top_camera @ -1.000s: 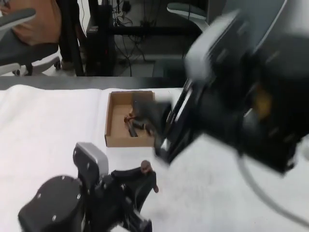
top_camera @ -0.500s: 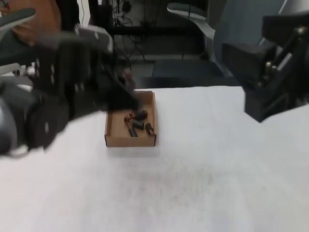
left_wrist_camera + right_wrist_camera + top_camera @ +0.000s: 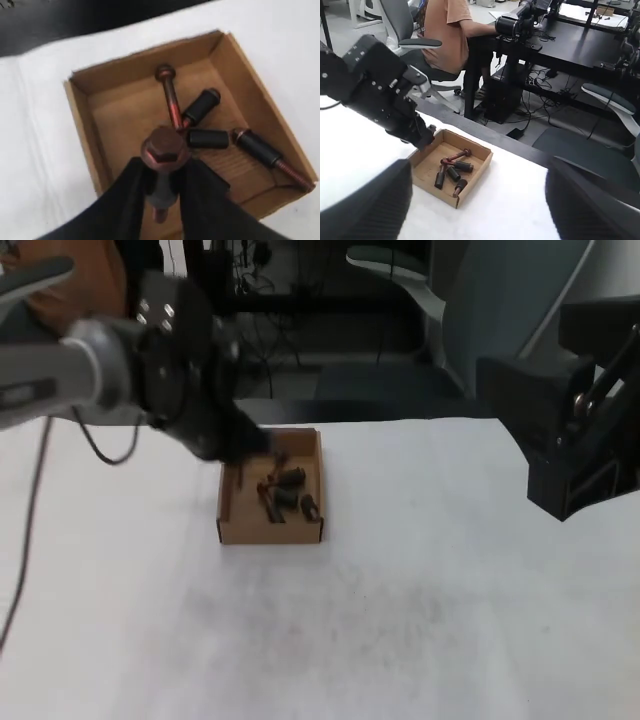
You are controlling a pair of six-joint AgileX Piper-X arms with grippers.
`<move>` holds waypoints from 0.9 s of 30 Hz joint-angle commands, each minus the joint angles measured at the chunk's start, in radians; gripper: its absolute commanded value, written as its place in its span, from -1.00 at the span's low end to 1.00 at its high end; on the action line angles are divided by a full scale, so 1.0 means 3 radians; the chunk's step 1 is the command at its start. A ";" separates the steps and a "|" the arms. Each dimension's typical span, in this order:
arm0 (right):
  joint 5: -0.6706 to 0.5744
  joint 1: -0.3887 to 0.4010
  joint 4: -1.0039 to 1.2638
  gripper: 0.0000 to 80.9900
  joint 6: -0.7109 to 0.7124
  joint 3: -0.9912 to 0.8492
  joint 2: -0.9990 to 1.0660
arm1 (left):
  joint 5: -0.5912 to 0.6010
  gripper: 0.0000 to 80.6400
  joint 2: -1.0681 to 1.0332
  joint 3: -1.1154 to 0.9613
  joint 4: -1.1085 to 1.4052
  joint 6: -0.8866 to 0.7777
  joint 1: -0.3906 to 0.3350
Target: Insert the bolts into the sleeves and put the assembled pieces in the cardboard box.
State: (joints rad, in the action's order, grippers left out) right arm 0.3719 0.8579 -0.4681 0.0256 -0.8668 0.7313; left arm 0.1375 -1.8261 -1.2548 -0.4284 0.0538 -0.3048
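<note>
Left gripper (image 3: 162, 176) is over the cardboard box (image 3: 82, 115), fingers pinched in narrow on a bolt (image 3: 165, 150). The hex head is up, a dark sleeve (image 3: 159, 192) wraps the shank, and a red tip pokes out below. The piece hangs above the box floor (whether the tip touches the cardboard, I cannot tell).

In the high view the box sits at about 11 o'clock from the bench's middle, on the white cloth (image 3: 400, 620). The left arm (image 3: 150, 360) comes in from 10 o'clock, its gripper above the box's 11 o'clock corner.

Inside the box the pieces crowd toward its 3 o'clock side. A bare bolt (image 3: 170, 100) lies flat, its tip touching a black sleeved piece (image 3: 201, 106). Just beside those is a short loose sleeve (image 3: 207, 138), and next to it a sleeved bolt (image 3: 257, 149) whose red threaded end points at a corner.

Over at 3 o'clock the right arm (image 3: 570, 430) is up above the cloth, well apart from the box. Right gripper (image 3: 480, 172) has its fingers (image 3: 367, 205) spread wide, with the box in its camera's sight farther off.
</note>
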 commanded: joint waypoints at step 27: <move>-0.0014 -0.0002 -0.0861 -0.44 -0.0459 -0.0015 -0.0532 | 0.0088 -0.74 0.2211 0.0185 -0.0553 0.0303 -0.0236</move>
State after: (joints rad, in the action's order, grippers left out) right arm 0.3365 0.8579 -0.6603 -0.1004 -0.8668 0.6302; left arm 0.1592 -1.2963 -1.2465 -0.5765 0.1109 -0.3722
